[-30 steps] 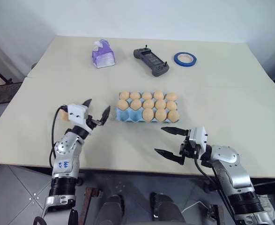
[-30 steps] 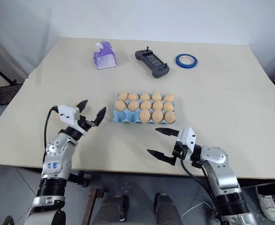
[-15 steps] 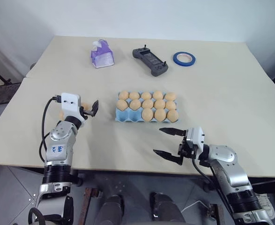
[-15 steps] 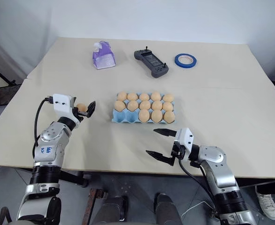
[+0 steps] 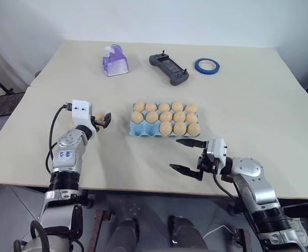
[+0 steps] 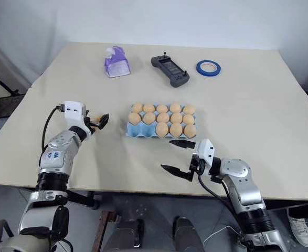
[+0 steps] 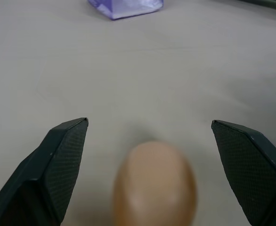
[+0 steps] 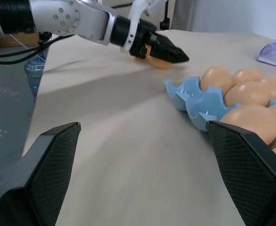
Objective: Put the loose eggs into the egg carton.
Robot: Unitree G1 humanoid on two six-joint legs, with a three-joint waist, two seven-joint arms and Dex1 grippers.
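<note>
A: Status of the left hand (image 5: pixel 102 120)?

B: Jaws wide, set level along the worktop (image 5: pixel 258 89), one finger on each side of a loose egg (image 7: pixel 154 183). In the left wrist view the egg lies between the two fingers, apart from both. Nothing is gripped.

A: And the carton (image 5: pixel 143 129)?

B: Mid-worktop, just right of that egg. Thirteen eggs are seated; two cups stand empty, at the front corner nearest the left hand.

A: The right hand (image 5: pixel 188 155)?

B: Wide too, holding nothing, hanging in front of the carton's right end and pointing across toward the left.

A: Step in hand, in your judgement?

B: Taking up one of the last two eggs. It calls for the egg to be centred between the fingers before they close, and for a slow, light closing: the shell is smooth and rounded and could squirt forward or roll if one finger meets it first. The grip is best taken across the egg's widest part.

A: Risks after that?

B: The empty cups adjoin filled ones, so the egg needs to come down straight from above and be let go low. The right hand seems clear of that path. Other items, a tissue pack (image 5: pixel 115 61), a controller (image 5: pixel 169 68) and a tape roll (image 5: pixel 207 65), lie at the far side, well apart.
</note>
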